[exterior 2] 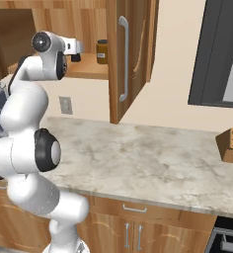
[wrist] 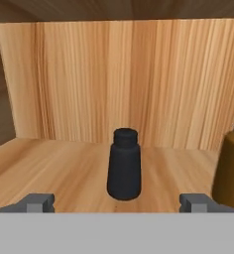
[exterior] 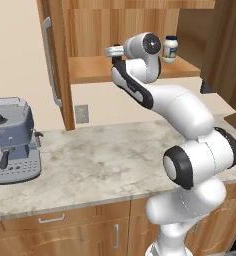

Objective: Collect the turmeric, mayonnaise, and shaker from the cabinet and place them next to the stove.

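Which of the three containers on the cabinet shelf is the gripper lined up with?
The shaker: all black, centred between the open fingertips, unlike the turmeric off to the side.

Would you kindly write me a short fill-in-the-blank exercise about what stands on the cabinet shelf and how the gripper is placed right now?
1. The shaker standing between the open gripper's fingertips is coloured ____.
2. The turmeric jar has a dark ____ lid.
3. The turmeric stands on the cabinet's wooden ____.
4. On the counter left of the cabinet stands a grey ____ machine.

Missing words: black; blue; shelf; coffee
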Motion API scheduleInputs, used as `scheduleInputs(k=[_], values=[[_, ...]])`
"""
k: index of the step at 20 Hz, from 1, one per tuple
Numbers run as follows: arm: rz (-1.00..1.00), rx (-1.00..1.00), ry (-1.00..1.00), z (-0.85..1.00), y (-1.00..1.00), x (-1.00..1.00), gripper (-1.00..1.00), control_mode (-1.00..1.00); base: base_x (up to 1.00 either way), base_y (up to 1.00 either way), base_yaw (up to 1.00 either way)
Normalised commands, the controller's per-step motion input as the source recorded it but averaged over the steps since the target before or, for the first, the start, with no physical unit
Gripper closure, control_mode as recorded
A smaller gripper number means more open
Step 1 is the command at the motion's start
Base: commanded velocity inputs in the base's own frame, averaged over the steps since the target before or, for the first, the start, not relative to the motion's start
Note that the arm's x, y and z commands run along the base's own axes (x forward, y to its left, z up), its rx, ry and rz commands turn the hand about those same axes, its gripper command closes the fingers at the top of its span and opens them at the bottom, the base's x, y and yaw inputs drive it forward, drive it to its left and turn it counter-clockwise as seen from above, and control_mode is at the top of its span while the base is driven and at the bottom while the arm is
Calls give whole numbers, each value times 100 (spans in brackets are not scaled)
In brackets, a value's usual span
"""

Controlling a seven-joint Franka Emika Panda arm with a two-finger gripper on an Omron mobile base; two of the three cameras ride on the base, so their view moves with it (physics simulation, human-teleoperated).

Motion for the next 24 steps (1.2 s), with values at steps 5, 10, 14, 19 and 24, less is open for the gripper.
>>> scheduleInputs(k=[5, 10, 14, 19, 24], values=[[0, 0, 0, 0, 0, 47, -100, -100, 0, 0, 0], [0, 0, 0, -5, 0, 33, -100, -100, 0, 0, 0], [0, 0, 0, -12, 0, 11, -100, -100, 0, 0, 0], [0, 0, 0, -6, 0, 13, -100, -100, 0, 0, 0], [0, 0, 0, 0, 0, 30, -100, -100, 0, 0, 0]])
